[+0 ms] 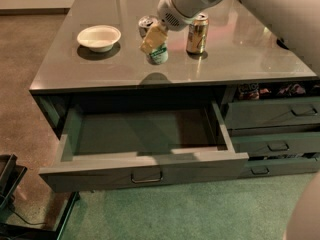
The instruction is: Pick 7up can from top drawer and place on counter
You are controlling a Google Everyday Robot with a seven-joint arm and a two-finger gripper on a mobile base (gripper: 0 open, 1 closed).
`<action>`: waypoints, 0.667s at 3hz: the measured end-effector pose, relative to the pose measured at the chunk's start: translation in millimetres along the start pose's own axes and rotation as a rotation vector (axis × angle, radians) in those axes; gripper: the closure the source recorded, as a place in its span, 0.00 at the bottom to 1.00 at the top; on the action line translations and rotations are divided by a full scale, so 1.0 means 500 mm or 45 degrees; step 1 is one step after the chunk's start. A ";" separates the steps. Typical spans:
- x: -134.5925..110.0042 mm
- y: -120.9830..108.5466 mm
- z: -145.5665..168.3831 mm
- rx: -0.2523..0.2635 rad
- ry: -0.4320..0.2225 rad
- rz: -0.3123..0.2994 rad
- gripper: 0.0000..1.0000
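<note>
The 7up can (159, 55), green and white, is held between the cream fingers (151, 38) of my gripper (155, 48). The gripper is shut on it and holds it tilted, a little above the front middle of the glossy grey counter (100, 69). Its dark reflection lies on the counter just in front of it. My arm reaches in from the upper right. The top drawer (145, 134) is pulled wide open below the counter's front edge, and its inside shows nothing. Its metal bar handle (146, 176) faces me.
A white bowl (99, 36) sits on the counter's left. A gold-brown can (196, 33) stands right of the gripper. The 7up can (146, 23) has a silver top. Narrower grey drawers (272, 115) are stacked at the right, partly open.
</note>
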State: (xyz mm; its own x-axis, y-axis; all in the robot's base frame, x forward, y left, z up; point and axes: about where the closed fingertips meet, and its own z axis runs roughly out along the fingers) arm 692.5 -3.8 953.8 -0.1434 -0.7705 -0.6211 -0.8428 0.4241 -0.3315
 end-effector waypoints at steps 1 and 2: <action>0.020 -0.021 0.024 0.019 0.007 0.081 1.00; 0.047 -0.030 0.048 0.009 0.029 0.176 1.00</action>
State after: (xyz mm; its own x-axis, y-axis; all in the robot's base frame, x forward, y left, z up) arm 714.3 -16.8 927.1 -0.2700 -0.7149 -0.6450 -0.8105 0.5304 -0.2486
